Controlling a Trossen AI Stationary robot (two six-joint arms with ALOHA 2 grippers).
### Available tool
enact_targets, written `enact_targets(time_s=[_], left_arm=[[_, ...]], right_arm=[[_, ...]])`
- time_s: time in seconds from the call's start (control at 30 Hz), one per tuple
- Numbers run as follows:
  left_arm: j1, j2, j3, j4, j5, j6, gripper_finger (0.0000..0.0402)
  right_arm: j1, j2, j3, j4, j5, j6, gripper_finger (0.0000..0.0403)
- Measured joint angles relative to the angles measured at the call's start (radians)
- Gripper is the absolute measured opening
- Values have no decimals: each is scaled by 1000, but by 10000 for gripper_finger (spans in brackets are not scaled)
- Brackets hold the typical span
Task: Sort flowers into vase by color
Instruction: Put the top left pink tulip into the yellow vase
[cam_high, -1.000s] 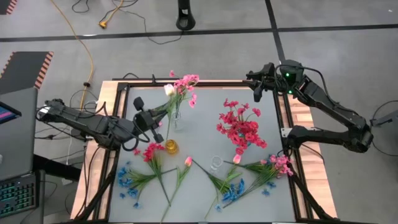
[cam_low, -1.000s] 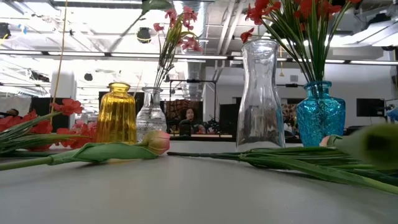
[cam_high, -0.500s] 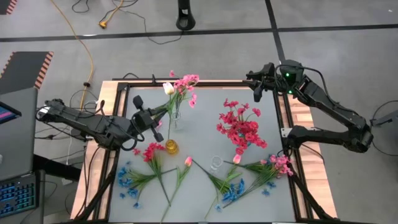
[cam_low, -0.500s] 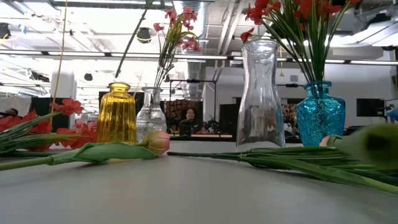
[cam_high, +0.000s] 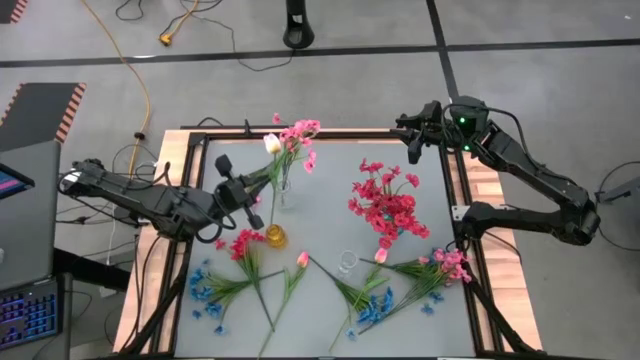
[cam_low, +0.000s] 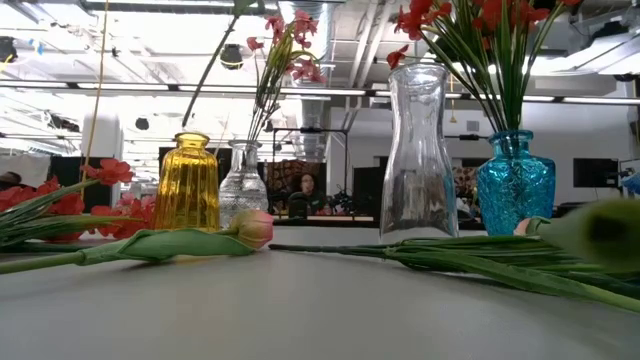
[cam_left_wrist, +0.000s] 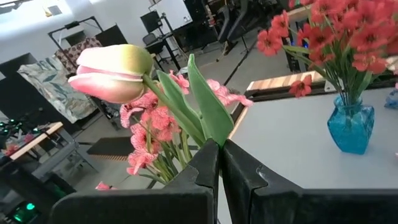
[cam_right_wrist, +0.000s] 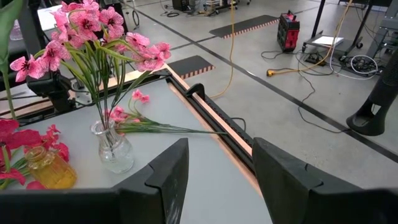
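While we sort by colour, the scene reads so
Table: we keep loose flowers along its near edge, still to sort
Blue vase: holds our red bunch
Clear vase: takes the pink sprigs, but we bring the tulip to the amber vase
Left gripper: pressed together, pinching the tulip stem beside the pink bunch, above the amber vase
Right gripper: spread and empty, parked at the far right corner so we stay clear
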Motion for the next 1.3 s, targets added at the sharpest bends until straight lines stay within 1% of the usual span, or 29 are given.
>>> enact_targets(time_s=[0.37,0.63,0.93,1.07,1.17,1.3], left_arm=[[-3,20,0,-32,2,-39,0],[-6,35,0,-112,12,-95,0],[-6,33,0,-169,73,-97,0],[-6,33,0,-176,79,-105,1],[-6,33,0,-180,101,-138,8],[-6,33,0,-207,137,-201,32]], right_arm=[[0,0,0,0,0,0,203],[0,0,0,0,0,0,203],[0,0,0,0,0,0,203],[0,0,0,0,0,0,203],[0,0,0,0,0,0,203],[0,0,0,0,0,0,203]])
